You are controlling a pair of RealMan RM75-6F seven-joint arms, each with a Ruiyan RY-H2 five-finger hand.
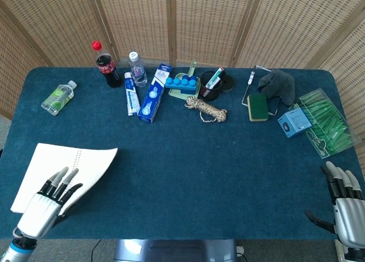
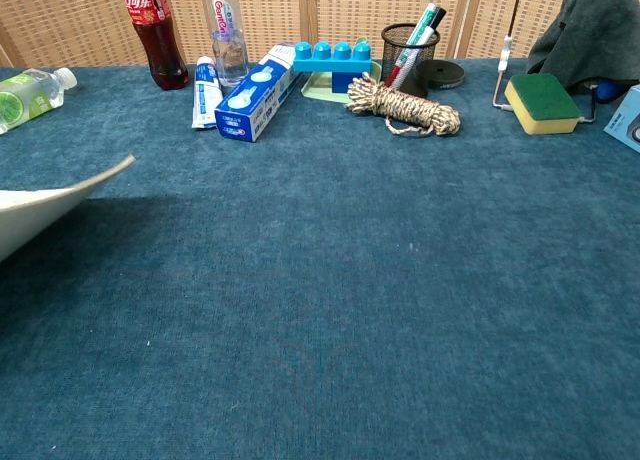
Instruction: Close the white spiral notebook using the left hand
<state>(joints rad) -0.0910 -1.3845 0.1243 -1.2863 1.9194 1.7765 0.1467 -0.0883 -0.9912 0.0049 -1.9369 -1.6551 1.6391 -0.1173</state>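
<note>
At lower left, the white spiral notebook (image 1: pixel 71 168) lies with its light, floppy page lifted; the left hand (image 1: pixel 50 198), fingers apart and empty, should press that free edge. Lower right, the right hand (image 1: pixel 345 199) hovers spread, empty.

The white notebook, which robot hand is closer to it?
The left hand. It sits right at the white notebook, with its fingers over the page's near edge. The right hand is far off, by the table's opposite near corner.
</note>
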